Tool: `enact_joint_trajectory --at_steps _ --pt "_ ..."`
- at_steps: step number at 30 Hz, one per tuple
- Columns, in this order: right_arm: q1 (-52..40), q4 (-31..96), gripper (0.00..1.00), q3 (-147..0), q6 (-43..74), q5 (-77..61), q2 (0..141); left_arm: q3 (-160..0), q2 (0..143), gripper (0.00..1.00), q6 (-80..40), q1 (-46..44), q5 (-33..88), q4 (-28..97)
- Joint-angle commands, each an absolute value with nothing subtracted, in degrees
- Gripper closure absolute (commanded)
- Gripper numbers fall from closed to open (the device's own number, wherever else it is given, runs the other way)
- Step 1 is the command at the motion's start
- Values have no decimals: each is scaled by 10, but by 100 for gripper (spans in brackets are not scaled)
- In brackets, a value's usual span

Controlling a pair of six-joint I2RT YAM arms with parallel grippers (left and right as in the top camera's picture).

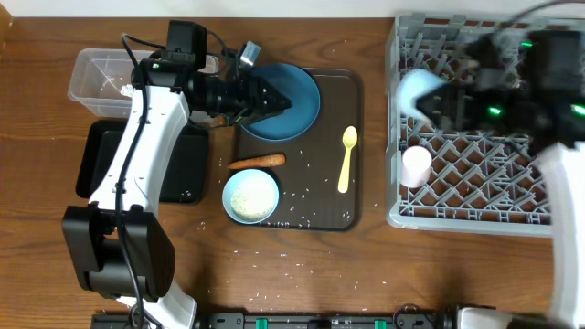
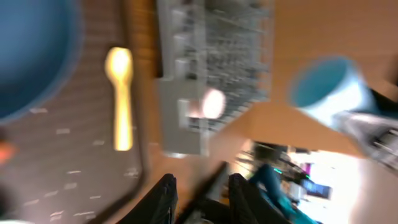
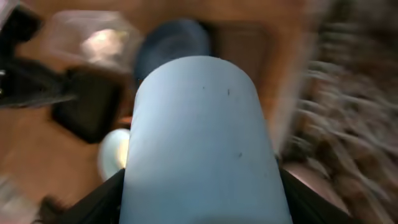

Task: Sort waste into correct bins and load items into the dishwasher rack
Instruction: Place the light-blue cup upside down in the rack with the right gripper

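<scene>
You're seeing the dark brown serving tray [image 1: 329, 96] sitting mid-table, the wooden table [image 1: 366, 274] stretching beneath it toward six o'clock.

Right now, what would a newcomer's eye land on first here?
The light-blue cup, gripped by the right gripper and blurred above the grey dishwasher rack, fills the right wrist view. Next, the left gripper hovers open over the dark-blue plate on the brown serving tray, with a carrot, a pale bowl of rice and a yellow spoon nearby.
</scene>
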State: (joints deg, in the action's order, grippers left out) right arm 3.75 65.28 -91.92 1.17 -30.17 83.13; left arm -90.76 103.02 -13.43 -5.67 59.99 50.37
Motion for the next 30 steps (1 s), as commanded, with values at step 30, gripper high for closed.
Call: enact_joint_trajectory --at_steps 30 --pt "172 816 41 -920 40 -91 1011 -897 1028 70 -127 -56 335 529"
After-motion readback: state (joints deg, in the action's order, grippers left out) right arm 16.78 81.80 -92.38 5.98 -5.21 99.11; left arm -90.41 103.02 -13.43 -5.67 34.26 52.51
